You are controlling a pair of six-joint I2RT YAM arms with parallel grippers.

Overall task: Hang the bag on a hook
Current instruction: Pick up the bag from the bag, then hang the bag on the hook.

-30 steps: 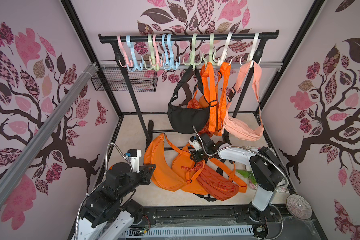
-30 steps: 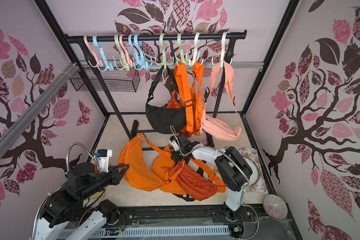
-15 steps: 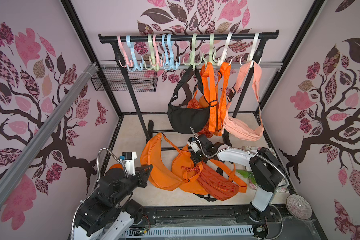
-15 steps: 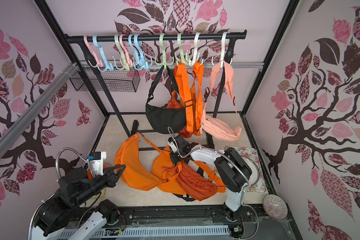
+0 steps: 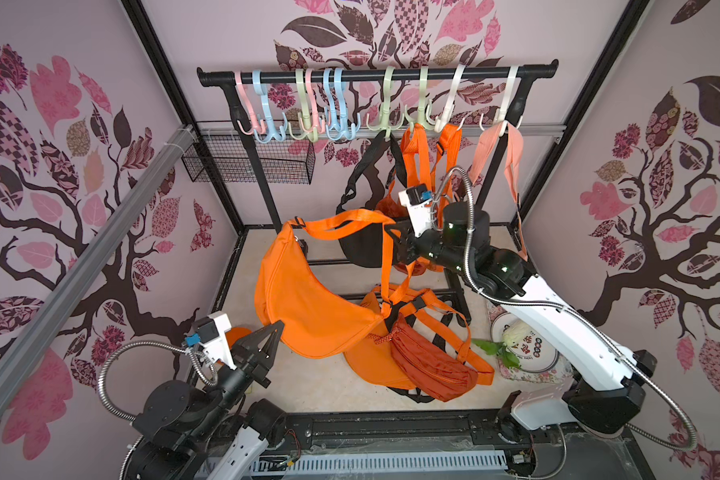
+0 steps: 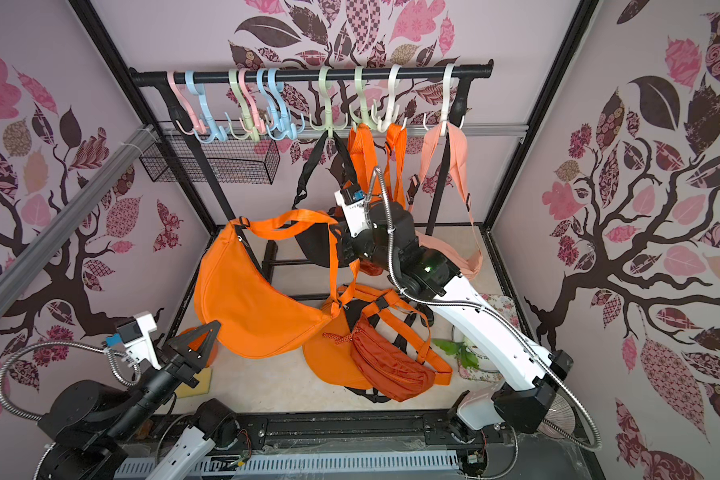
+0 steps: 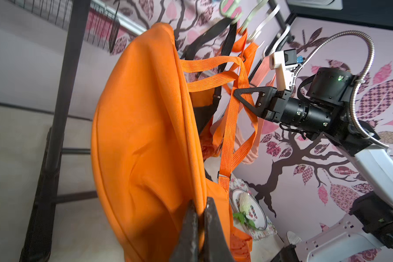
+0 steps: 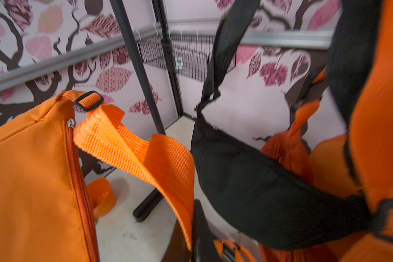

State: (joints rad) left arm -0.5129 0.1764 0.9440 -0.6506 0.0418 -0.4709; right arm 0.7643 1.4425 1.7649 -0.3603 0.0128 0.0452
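Strap [image 5: 341,224] of orange crescent bag [image 5: 308,299] pinched in right gripper [image 5: 393,245], jaws closed on the webbing. Bag hangs clear of the floor in front of the rack, below the rail [image 5: 375,77] and off all the hooks [image 5: 306,124]. Left gripper [image 5: 277,328] low at the front, jaws pressed together, tip pinching the bag's lower edge
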